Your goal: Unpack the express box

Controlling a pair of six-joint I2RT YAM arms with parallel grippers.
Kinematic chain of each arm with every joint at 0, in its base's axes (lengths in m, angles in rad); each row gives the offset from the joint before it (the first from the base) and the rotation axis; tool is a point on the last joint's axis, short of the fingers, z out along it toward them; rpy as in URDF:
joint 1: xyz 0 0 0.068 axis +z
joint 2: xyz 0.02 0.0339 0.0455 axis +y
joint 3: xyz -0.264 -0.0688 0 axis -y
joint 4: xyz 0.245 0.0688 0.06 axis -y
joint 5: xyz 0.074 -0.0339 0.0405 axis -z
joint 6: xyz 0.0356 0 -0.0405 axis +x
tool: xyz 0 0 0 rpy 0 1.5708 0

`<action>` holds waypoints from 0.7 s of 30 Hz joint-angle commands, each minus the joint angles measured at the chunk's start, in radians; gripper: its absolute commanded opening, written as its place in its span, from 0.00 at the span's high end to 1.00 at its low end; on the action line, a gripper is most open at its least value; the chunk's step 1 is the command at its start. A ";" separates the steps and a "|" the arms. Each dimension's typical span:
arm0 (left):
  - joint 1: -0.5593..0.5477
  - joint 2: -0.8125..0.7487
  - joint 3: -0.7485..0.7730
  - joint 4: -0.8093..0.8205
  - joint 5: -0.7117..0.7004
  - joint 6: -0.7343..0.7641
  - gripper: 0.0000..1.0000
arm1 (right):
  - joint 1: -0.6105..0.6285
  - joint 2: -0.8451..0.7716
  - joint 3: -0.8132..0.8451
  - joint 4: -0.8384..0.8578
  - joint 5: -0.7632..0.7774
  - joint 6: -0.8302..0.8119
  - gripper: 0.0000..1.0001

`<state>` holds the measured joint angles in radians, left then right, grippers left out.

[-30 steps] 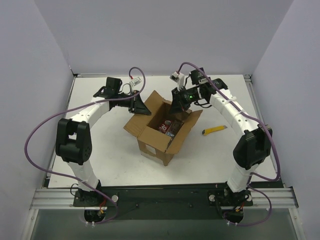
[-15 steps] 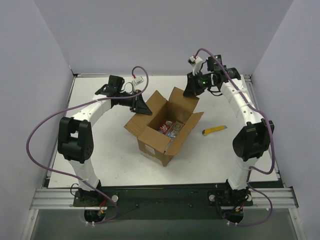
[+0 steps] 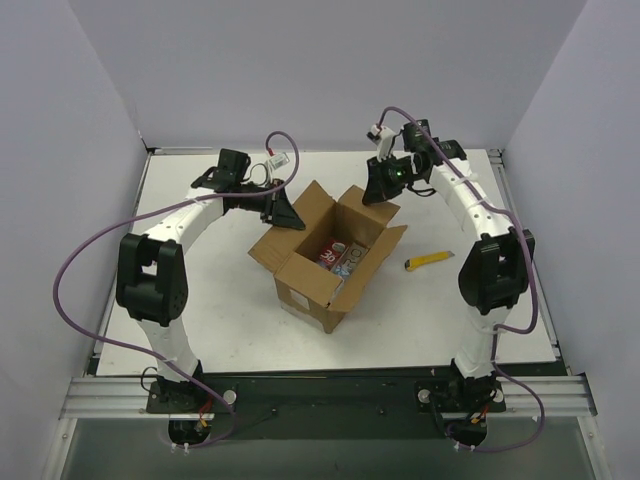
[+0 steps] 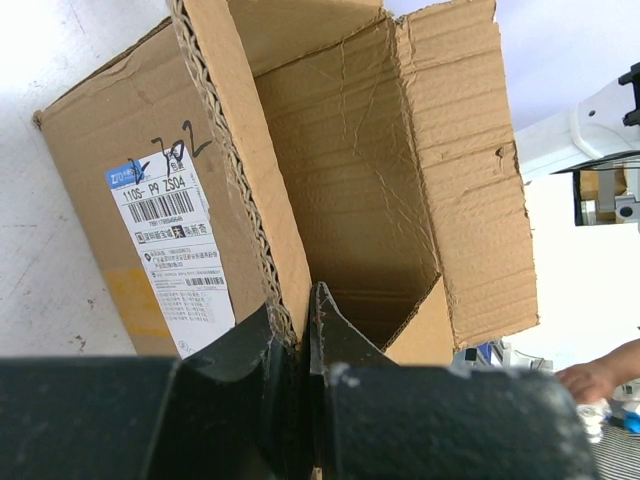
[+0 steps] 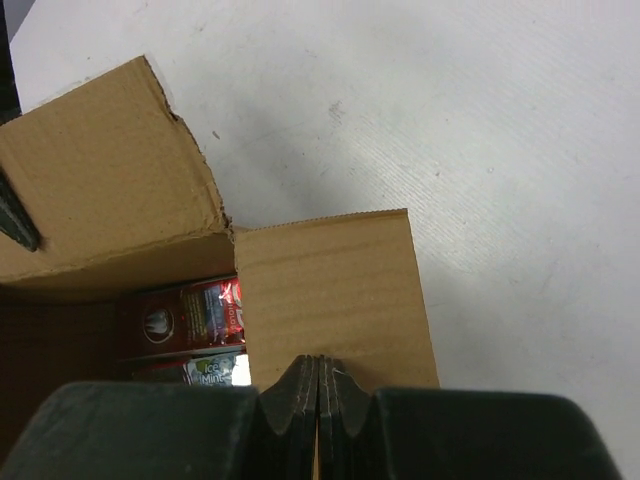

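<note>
The express box (image 3: 318,287) is a brown cardboard carton that stands open mid-table, its white label showing in the left wrist view (image 4: 170,240). My left gripper (image 3: 285,213) is shut on the edge of its left flap, with the corrugated edge pinched between the fingers (image 4: 297,322). My right gripper (image 3: 379,189) is shut with its fingertips against the face of the far right flap (image 5: 330,290) and pushes it down outward. Red-and-white product cartons (image 3: 336,253) lie inside the box and also show in the right wrist view (image 5: 190,310).
A small yellow utility knife (image 3: 430,261) lies on the white table to the right of the box. The box's near flaps (image 3: 372,262) hang outward. Grey walls enclose the table on three sides.
My right gripper has moved from over the box opening towards the back right, and the far right flap now leans outward. The left gripper and the box have stayed put.
</note>
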<state>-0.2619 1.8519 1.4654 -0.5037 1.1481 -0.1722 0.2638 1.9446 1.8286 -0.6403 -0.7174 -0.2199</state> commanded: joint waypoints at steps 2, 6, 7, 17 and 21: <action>-0.019 -0.003 0.079 0.004 0.004 0.065 0.85 | 0.067 -0.136 0.066 -0.021 0.027 -0.220 0.91; -0.033 -0.006 0.121 0.008 0.018 0.057 0.85 | 0.153 -0.232 -0.050 -0.015 0.015 -0.442 0.80; -0.037 -0.006 0.125 0.017 0.016 0.042 0.85 | 0.176 -0.245 -0.077 -0.016 0.016 -0.481 0.78; -0.045 -0.020 0.082 0.120 -0.010 -0.099 0.87 | 0.348 -0.247 -0.298 -0.016 0.131 -0.673 0.81; -0.031 -0.034 0.036 0.207 -0.022 -0.193 0.89 | 0.373 -0.216 -0.298 -0.018 0.122 -0.581 0.82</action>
<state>-0.3099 1.8542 1.5219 -0.4664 1.0924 -0.2775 0.6178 1.7187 1.5318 -0.6479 -0.5884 -0.8299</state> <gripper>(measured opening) 0.159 0.183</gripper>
